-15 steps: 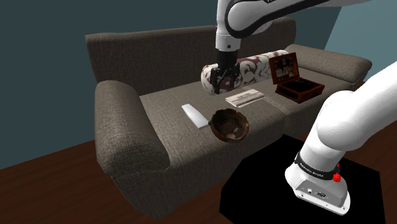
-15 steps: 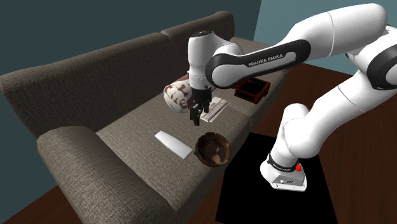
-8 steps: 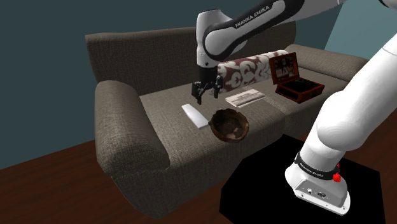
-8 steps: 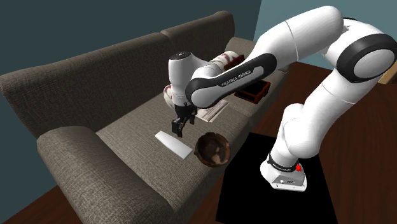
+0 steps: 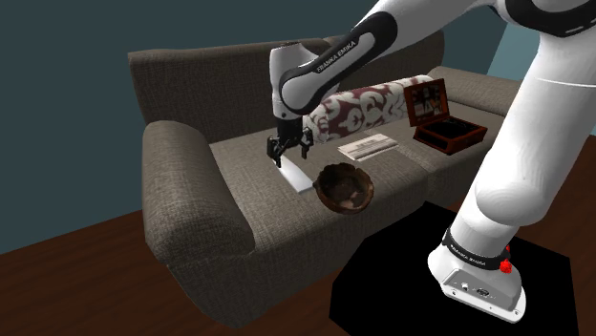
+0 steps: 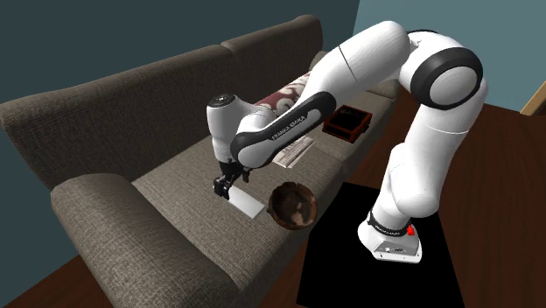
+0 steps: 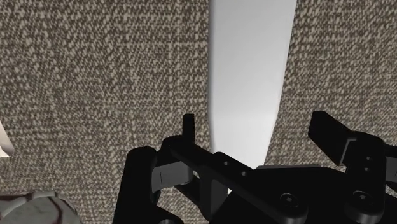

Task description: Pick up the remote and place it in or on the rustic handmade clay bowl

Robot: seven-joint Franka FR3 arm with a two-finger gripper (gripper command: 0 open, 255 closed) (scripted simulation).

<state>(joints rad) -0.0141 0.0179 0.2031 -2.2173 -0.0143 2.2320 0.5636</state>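
Observation:
A flat white remote (image 5: 297, 177) lies on the brown sofa seat (image 5: 248, 157), beside a dark brown, rough-rimmed clay bowl (image 5: 344, 188) near the seat's front edge. My black gripper (image 5: 288, 151) hangs open just above the remote's far end, pointing down. From the second exterior view the gripper (image 6: 228, 183) sits over the remote (image 6: 248, 203), left of the bowl (image 6: 293, 206). In the wrist view the remote (image 7: 251, 70) runs lengthwise between my spread fingers (image 7: 188, 126), which do not touch it; the gripper (image 7: 257, 130) holds nothing.
A red-and-white patterned bolster (image 5: 368, 105), a printed leaflet (image 5: 368, 146) and an open wooden box (image 5: 441, 121) lie on the seat to the shoulder view's right of the remote. The padded armrest (image 5: 186, 181) rises at the left. The stand's black top (image 5: 401, 277) fronts the sofa.
The arm swung from over the bolster to the shoulder view's left and came down over the remote. The fingers stayed open. Remote and bowl have not moved.

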